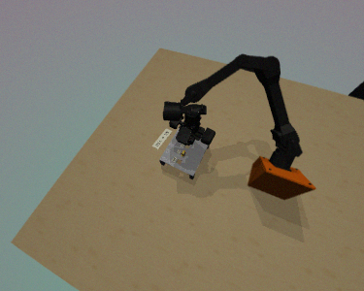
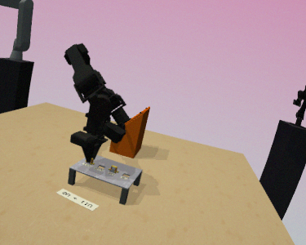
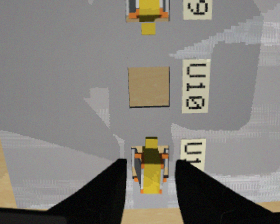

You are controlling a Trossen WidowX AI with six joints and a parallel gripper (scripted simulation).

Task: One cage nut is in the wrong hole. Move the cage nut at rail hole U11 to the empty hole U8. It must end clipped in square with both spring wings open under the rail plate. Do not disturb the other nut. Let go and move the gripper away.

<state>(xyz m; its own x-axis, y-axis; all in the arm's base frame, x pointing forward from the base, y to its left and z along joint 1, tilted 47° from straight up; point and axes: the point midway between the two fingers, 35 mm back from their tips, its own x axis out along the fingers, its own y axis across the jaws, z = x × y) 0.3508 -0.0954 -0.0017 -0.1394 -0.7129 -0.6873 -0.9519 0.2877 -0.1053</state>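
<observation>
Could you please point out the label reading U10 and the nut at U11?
U10 label [image 3: 195, 86]: wrist view, its printed face.
Nut at U11 [image 3: 151, 172]: wrist view, its yellow middle.

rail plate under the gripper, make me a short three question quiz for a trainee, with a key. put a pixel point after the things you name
1. Multiple choice: in the wrist view, which hole in the rail plate [image 1: 196, 157] [image 2: 132, 172] [image 3: 60, 100] has no nut in it?
a) the one beside the label ending in 9
b) the one labelled U10 [image 3: 149, 87]
c) the one between the fingertips

2. True or false: the gripper [image 1: 186, 141] [image 2: 89, 162] [image 3: 151, 167] is clamped tight on the U11 cage nut [image 2: 92, 161] [image 3: 152, 172].

3. Fill in the missing word: the rail plate is held up off the table [image 1: 109, 199] [image 2: 185, 188] by dark ____.

Key: 1 b; 2 false, a gap shows on each side of the nut; 3 legs [image 2: 123, 195].
</observation>
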